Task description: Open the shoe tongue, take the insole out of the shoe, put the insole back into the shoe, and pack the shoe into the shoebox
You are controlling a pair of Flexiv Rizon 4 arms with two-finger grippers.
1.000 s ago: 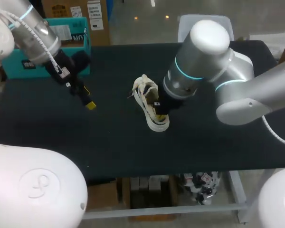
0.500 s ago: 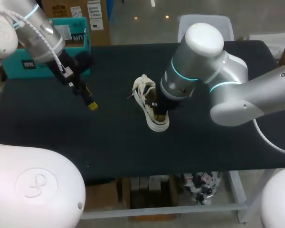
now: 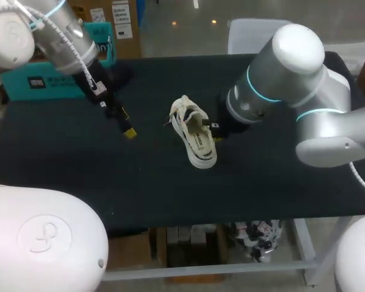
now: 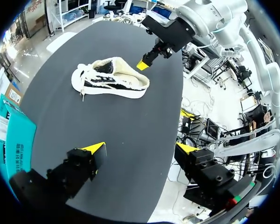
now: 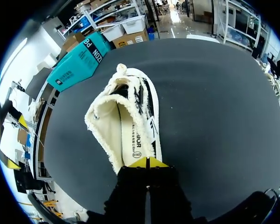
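Near the middle of the table [image 3: 140, 176], beside the shoe [image 3: 193, 131], the right hand [image 5: 147, 163] is hovering pressed together; the left hand [image 4: 141, 149] is hanging spread.

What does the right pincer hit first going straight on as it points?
The shoe: the right pincer, tips shut, points along it from its near end, toward the exposed insole. Depth is unclear; it might skim above.

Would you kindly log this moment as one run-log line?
shoe: upright, mid-table | insole: inside shoe | left gripper: open, empty | right gripper: shut, at heel | shoebox: far left
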